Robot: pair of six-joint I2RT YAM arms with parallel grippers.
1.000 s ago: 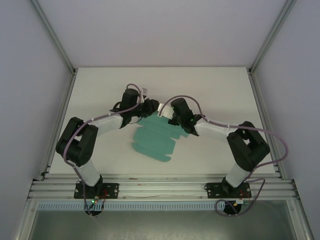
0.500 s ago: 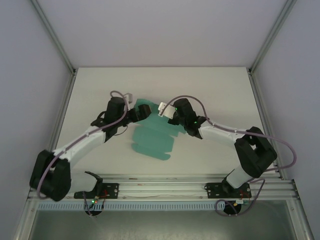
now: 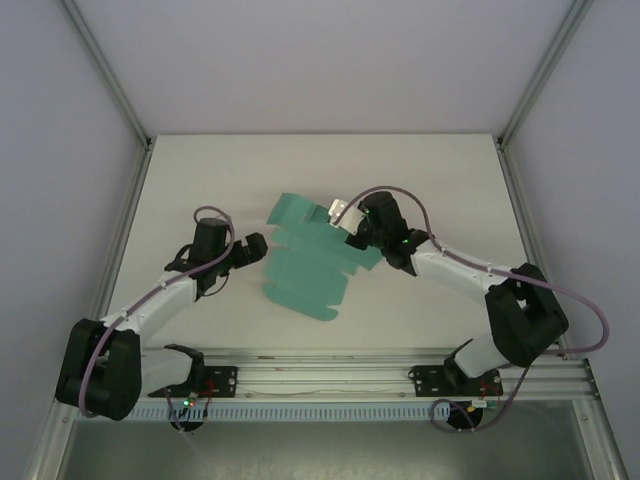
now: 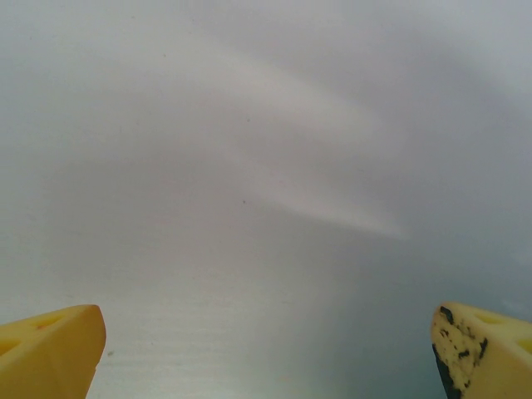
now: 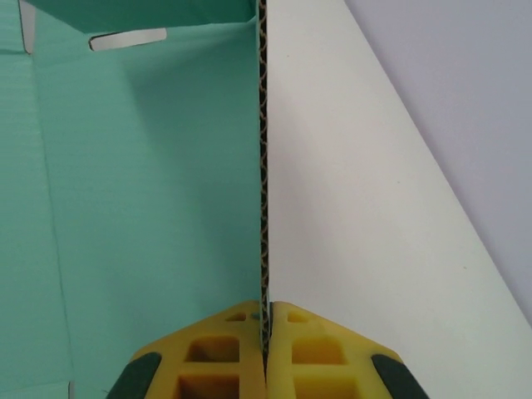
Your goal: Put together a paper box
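Note:
The paper box (image 3: 305,270) is a teal die-cut sheet with creases and flaps, lying mostly flat mid-table with one flap spread toward the far left. My right gripper (image 3: 352,222) is shut on the sheet's far right edge. In the right wrist view its yellow fingers (image 5: 266,332) pinch the corrugated edge, with the teal face (image 5: 141,208) running off to the left. My left gripper (image 3: 252,248) hovers open just left of the sheet, apart from it. In the left wrist view the left gripper (image 4: 266,357) has its yellow fingertips (image 4: 50,353) spread wide over blurred table.
The white table (image 3: 430,180) is bounded by grey enclosure walls on the left, right and far sides. An aluminium rail (image 3: 320,375) carrying both arm bases runs along the near edge.
My left gripper opened, let go of the sheet and drew back to the left and nearer. The far left flap has spread out. The right gripper kept its hold and shifted slightly right.

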